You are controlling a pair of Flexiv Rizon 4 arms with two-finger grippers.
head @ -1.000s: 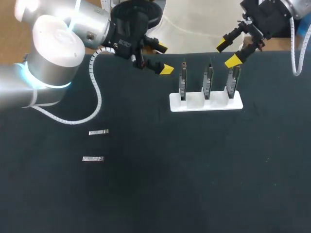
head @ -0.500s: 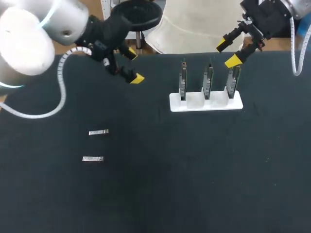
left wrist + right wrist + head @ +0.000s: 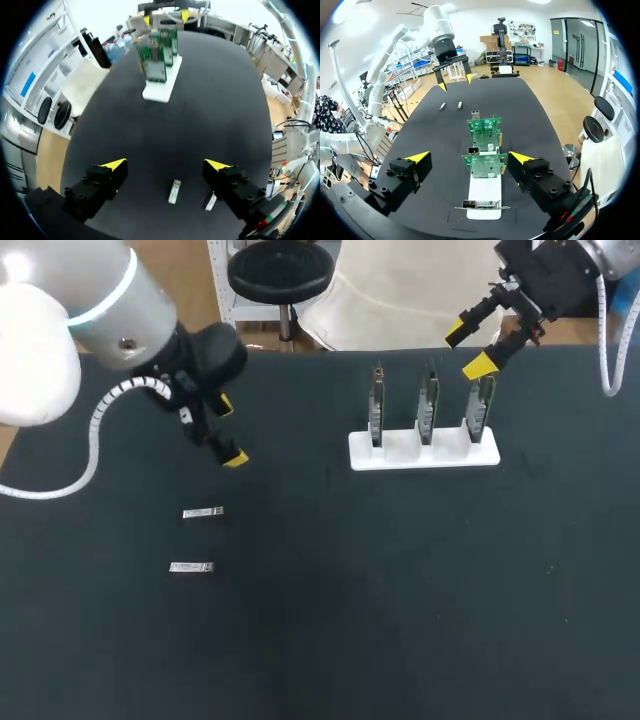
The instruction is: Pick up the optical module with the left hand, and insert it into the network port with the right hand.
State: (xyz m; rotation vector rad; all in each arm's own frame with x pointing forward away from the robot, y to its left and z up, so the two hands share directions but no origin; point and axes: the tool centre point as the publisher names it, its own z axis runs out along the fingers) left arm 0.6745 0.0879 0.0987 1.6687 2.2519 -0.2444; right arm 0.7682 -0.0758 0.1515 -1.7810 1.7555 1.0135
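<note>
Left gripper (image 3: 228,432), fingers spread and empty, hangs well left of the white stand (image 3: 423,454) with its three upright boards, near an optical module (image 3: 203,512) and a second module (image 3: 191,567) lying flat on the table (image 3: 400,590); right gripper (image 3: 468,350), also spread, hovers by the stand's rightmost board (image 3: 482,405).

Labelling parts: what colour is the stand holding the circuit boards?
The stand is white; head view.

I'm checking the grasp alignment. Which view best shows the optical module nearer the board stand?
The left wrist view: the optical module lies close up, on the table under the open left gripper. The head view shows it small; the right wrist view only as a distant speck.
</note>
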